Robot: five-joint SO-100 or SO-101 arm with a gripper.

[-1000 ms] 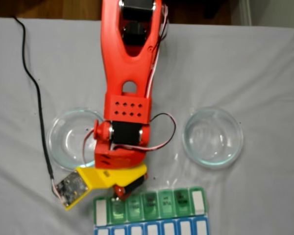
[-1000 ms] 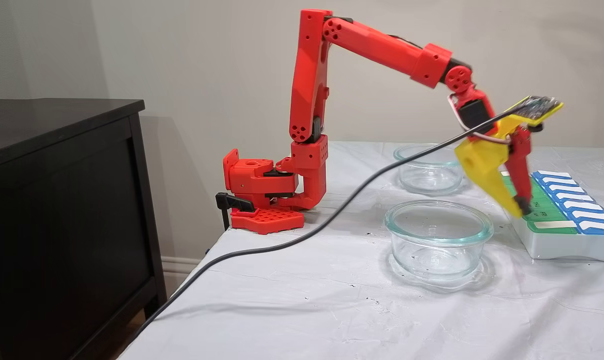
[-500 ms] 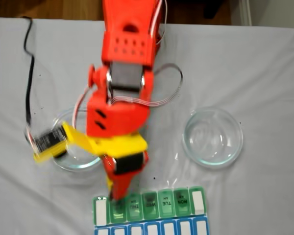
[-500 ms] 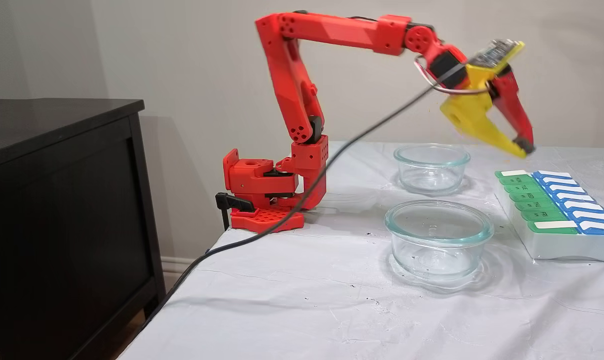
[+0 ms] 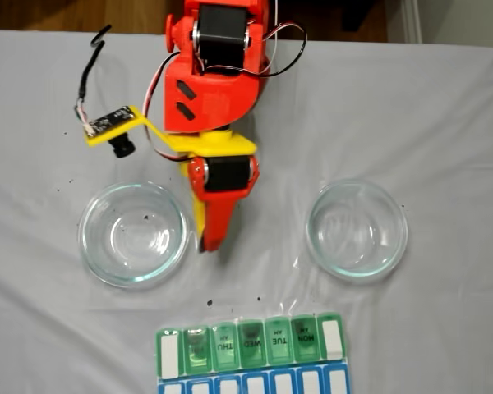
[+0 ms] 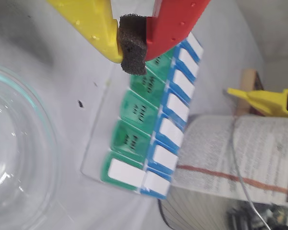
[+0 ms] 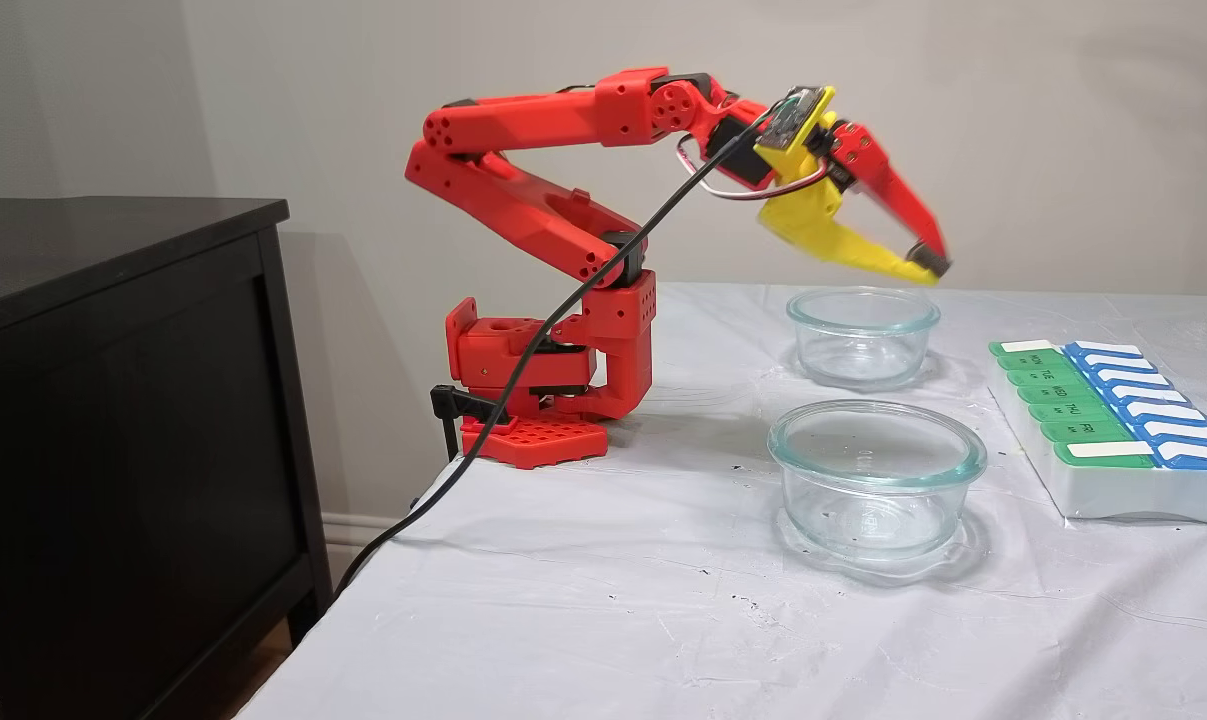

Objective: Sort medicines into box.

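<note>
The box [image 5: 251, 343] is a pill organizer with a row of green day-name lids and a blue row. It lies at the near edge of the white cloth, also seen in the wrist view [image 6: 149, 124] and the side fixed view [image 7: 1113, 420]. No medicines are visible; any inside the box are hidden. My gripper [image 5: 205, 245] hangs high over the cloth between the two glass dishes, well back from the box. In the wrist view my gripper [image 6: 133, 43] is shut, yellow and red fingers pressed on their black foam pad, with nothing else between them.
Two empty clear glass dishes [image 5: 84, 238] [image 5: 404, 234] stand left and right of the gripper. Tiny black specks dot the cloth. A black cable hangs off the table edge [image 7: 523, 400], beside a dark cabinet [image 7: 113, 400]. Printed paper [image 6: 230, 153] lies beyond the box.
The arm lifted off the green row of the box and folded back toward its base. The gripper went from touching the box to high above the cloth between the dishes, staying shut.
</note>
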